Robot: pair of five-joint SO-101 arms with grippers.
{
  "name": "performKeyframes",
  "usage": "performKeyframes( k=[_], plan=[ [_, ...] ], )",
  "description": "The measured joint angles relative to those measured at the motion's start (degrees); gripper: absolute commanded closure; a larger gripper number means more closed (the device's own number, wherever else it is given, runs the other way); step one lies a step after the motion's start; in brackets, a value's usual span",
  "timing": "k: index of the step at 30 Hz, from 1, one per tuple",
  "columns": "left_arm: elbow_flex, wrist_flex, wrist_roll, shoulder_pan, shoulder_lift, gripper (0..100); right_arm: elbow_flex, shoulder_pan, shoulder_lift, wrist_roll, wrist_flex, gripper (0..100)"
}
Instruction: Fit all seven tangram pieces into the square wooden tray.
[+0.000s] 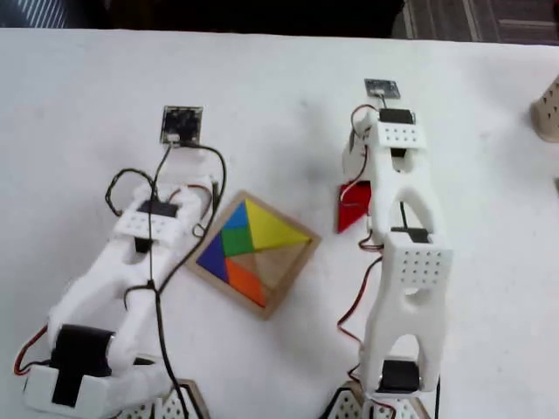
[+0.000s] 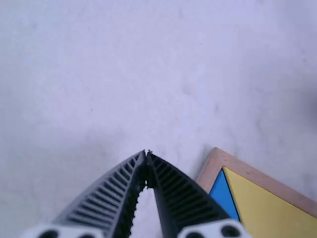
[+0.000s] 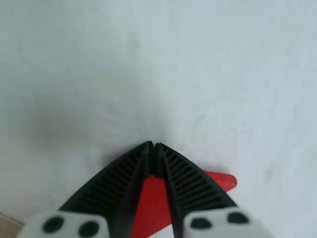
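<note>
With the right gripper [image 3: 151,145] closed on nothing over the red piece [image 3: 220,181], it may shove it across the surface [image 1: 262,105], away from the tray [image 1: 278,266].

Part-filled wooden tray [image 1: 278,267], red piece [image 1: 352,210] flat, lying apart

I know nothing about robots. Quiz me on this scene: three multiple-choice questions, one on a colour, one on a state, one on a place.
1. Which colour lies in the tray? A purple; B black; C yellow.
2. How is the left gripper? A shut, empty; B wide open; C shut on a piece.
3. Where is the red piece? A in the tray; B on the table at the right gripper; C in the left gripper.
Answers: C, a yellow piece sits there; A, its tips meet on nothing; B, it lies under that gripper.
</note>
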Motion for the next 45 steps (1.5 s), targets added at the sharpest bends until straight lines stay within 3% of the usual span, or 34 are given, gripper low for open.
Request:
performKeyframes(
  k=[6, 14, 21, 26, 29, 36, 45],
  plan=[
    [0.0, 0.0, 0.0, 0.0, 0.0, 98, 6.68, 0.09, -3.43, 0.0, 0.0, 98.1],
    [0.0, 0.0, 0.0, 1.41, 0.0, 98, 31.38, 0.09, -18.81, 0.53, -9.85, 98.1],
    [0.0, 0.0, -6.68, 2.29, 0.0, 97, 50.55, 0.0, -33.49, 0.53, -15.56, 98.1],
    [0.09, 0.0, -11.16, 5.8, 0.0, 83, 59.43, -0.09, -44.13, 0.62, -16.53, 98.1],
    [1.32, 0.0, -13.36, 7.56, 0.0, 77, 63.65, 2.02, -50.2, 0.62, -16.62, 98.1],
    [1.23, 5.98, -21.8, 11.6, -0.44, 77, 71.74, 11.96, -61.45, 0.62, -16.62, 98.1],
    [-1.49, 13.36, -23.03, 26.46, -3.78, 77, 79.12, 18.81, -66.11, 5.27, -17.93, 98.1]
  ],
)
